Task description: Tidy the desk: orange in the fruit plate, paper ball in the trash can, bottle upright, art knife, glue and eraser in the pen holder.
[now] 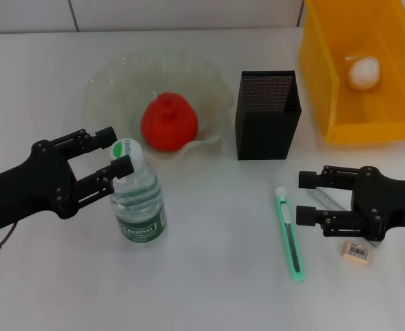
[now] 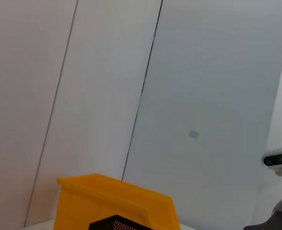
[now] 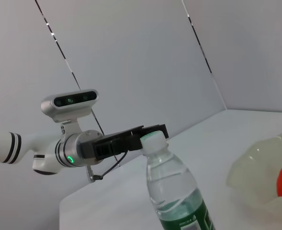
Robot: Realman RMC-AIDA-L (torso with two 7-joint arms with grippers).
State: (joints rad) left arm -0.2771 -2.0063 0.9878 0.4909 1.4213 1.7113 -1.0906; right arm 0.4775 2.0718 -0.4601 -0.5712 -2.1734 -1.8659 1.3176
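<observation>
- Jaws of the left gripper [image 1: 120,152] stand spread around the cap of the upright bottle [image 1: 138,200].
- Right gripper [image 1: 303,197], jaws parted and empty, hovers over the glue, near the art knife [image 1: 324,200] and eraser [image 1: 357,251].
- Orange [image 1: 169,123] rests in the fruit plate [image 1: 108,86].

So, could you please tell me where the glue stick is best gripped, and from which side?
Take the glue across its narrow middle, from straight above. It lies flat on the table, slantwise from back left to front right, so the right hand above it, fingers open, should span its width.
</observation>
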